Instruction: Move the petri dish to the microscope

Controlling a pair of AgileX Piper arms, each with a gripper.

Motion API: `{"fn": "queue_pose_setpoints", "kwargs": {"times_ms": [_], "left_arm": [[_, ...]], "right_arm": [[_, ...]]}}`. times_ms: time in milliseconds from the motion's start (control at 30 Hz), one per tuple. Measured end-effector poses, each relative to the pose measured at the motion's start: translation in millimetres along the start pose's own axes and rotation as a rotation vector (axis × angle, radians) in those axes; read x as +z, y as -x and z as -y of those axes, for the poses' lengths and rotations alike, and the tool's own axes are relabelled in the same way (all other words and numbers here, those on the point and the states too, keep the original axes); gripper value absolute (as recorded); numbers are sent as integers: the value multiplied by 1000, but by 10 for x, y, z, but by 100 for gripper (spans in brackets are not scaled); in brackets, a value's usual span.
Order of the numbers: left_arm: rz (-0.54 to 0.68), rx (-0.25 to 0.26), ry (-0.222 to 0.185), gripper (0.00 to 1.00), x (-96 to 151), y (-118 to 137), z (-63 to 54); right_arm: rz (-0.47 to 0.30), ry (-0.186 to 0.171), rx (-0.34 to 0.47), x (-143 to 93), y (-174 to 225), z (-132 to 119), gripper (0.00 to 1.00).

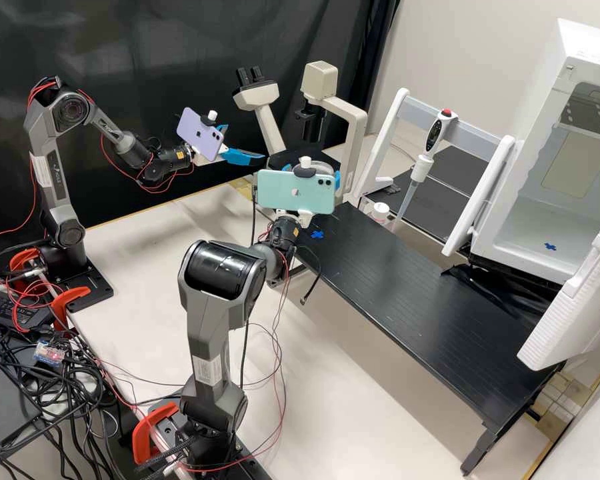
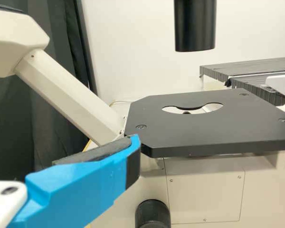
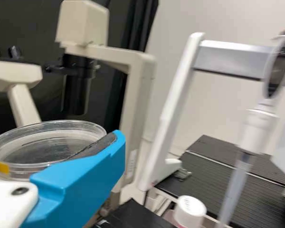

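Petri dish [image 3: 50, 142], clear and round, is clamped between the two blue fingers of the right gripper [image 1: 338, 179], raised before the microscope [image 1: 357, 130].
The left gripper [image 1: 244, 143], fingers apart, is near the microscope. The left wrist view shows its flat black stage [image 2: 204, 135] and opening; the high view, a black platform [image 1: 413, 280] above a pale tabletop [image 1: 353, 373]. Behind are a dark curtain [image 1: 147, 40] and pale wall [image 1: 473, 47].

Black curtain [image 1: 147, 40] hangs beside a pale wall [image 1: 487, 47].
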Motion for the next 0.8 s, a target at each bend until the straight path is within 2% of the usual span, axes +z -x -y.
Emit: {"fn": "queue_pose_setpoints", "kwargs": {"times_ms": [167, 367, 633, 800], "left_arm": [[0, 0, 0, 100, 0, 0, 0], [0, 0, 0, 100, 0, 0, 0], [0, 0, 0, 100, 0, 0, 0], [0, 0, 0, 100, 0, 0, 0]], "right_arm": [[8, 21, -52, -160, -287, 155, 0], [28, 47, -80, -228, -572, 246, 0], [84, 19, -127, -189, -1015, 340, 0], [135, 10, -174, -44, -1309, 374, 0]]}}
